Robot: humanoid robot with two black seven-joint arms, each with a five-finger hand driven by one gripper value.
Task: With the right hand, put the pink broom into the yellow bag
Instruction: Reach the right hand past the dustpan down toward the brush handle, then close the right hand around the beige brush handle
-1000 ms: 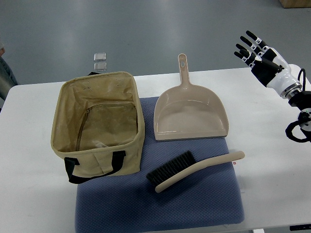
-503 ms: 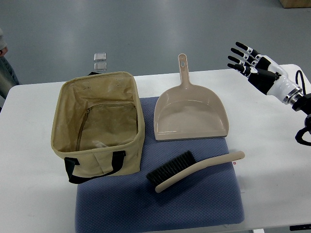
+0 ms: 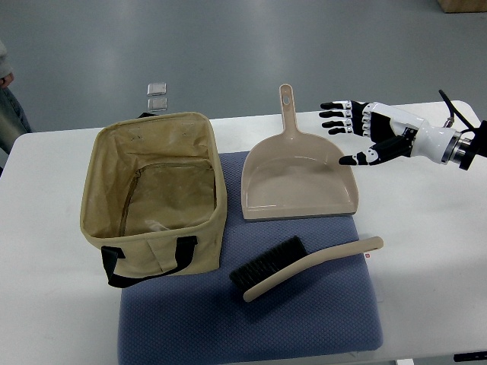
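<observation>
My right robot hand (image 3: pixel 364 133) is spread wide and holds nothing, hanging above the far right corner of the dustpan (image 3: pixel 297 179). The broom (image 3: pixel 304 268) lies on the blue mat (image 3: pixel 319 319) just in front of the dustpan, its long axis slanting, bristles toward the bag (image 3: pixel 152 205), handle tip pointing right. My forearm is cut off by the right edge.

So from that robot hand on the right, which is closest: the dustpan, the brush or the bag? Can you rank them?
Measured from the right hand in the top view:
1. Dustpan: just left of and below the hand, its right rim almost under the thumb.
2. Brush: lower down on the blue mat, toward the near edge.
3. Bag: far across on the left side of the table.
</observation>
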